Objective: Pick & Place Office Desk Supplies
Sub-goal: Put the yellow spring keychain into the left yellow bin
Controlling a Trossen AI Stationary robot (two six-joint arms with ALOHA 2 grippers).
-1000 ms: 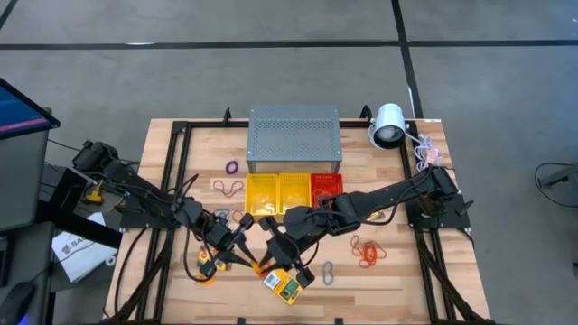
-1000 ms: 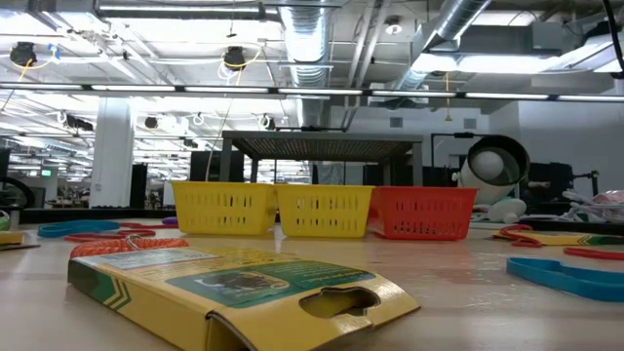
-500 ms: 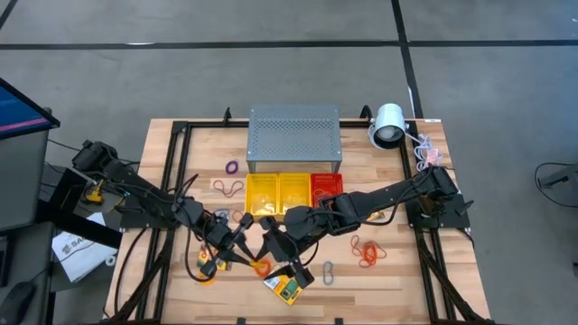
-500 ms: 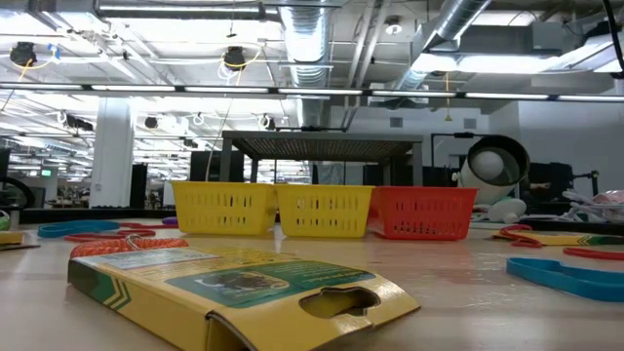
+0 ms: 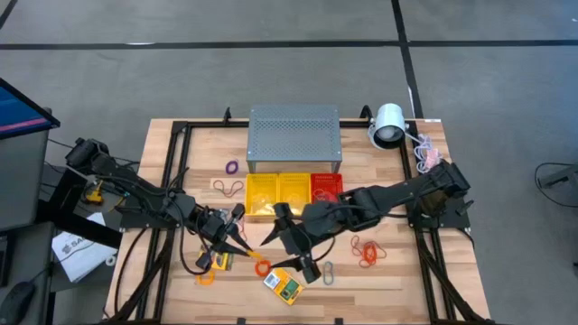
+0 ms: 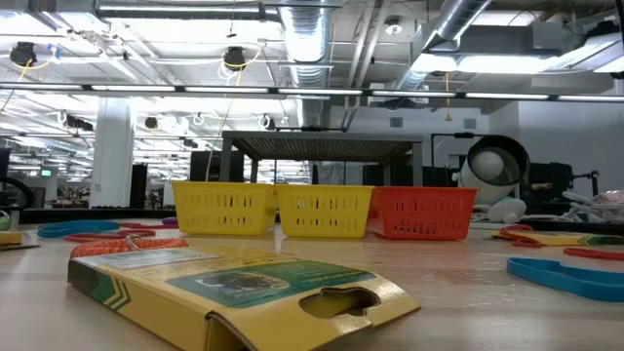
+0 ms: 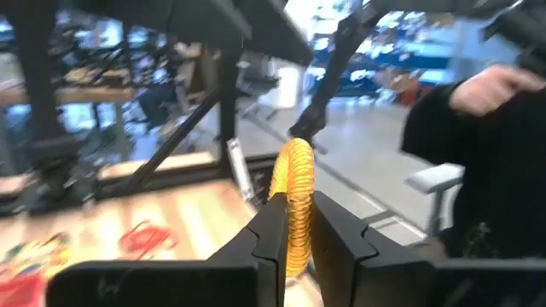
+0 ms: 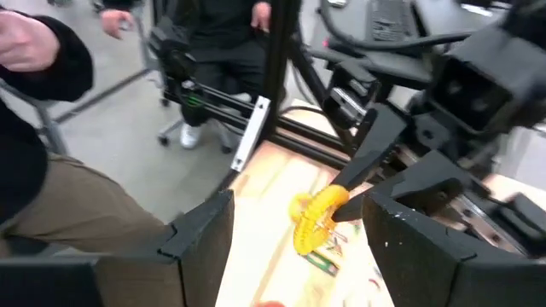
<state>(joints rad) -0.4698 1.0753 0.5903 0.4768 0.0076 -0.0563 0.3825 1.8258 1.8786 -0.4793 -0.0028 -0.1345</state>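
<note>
Right fingers [image 5: 291, 245] just let go and backed off, now spread. Card box [image 5: 284, 285] lies on the near worktop [image 5: 388, 280]. My left fingers [image 5: 237, 242] pinch the yellow band loop [image 5: 261, 267], lifted near centre. Baskets [image 5: 293, 191] sit farther back.

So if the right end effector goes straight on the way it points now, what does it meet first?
Most likely the yellow band loop pinched in the left end effector, directly ahead between the open fingers of the right end effector. Depth is unclear, so how soon it would touch cannot be told.
</note>
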